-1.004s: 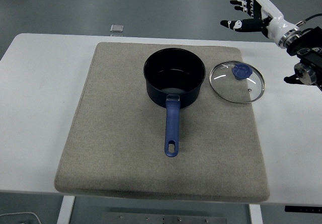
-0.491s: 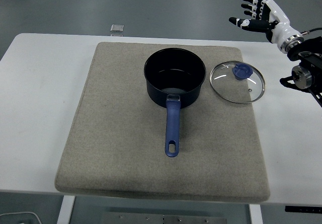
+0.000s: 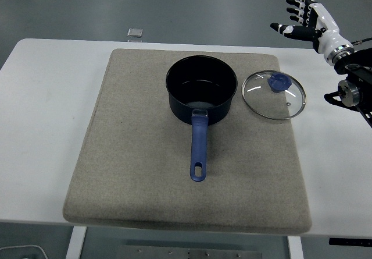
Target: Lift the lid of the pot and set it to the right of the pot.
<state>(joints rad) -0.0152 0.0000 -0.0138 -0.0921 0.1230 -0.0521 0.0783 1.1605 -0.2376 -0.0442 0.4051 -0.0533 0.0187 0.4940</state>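
Note:
A dark blue pot with a long blue handle stands uncovered at the back middle of a grey mat. Its glass lid, with a blue knob on top, lies flat on the mat just to the pot's right, a small gap between them. My right hand hovers high at the upper right, well above and behind the lid, fingers spread and holding nothing. The left arm does not show.
The mat lies on a white table. A small flat grey object sits at the table's far edge, left of centre. My right forearm and its joints hang over the table's right side.
My right hand has drawn back to the right and slightly down, away from the lid, still with spread fingers. Pot and lid have not moved.

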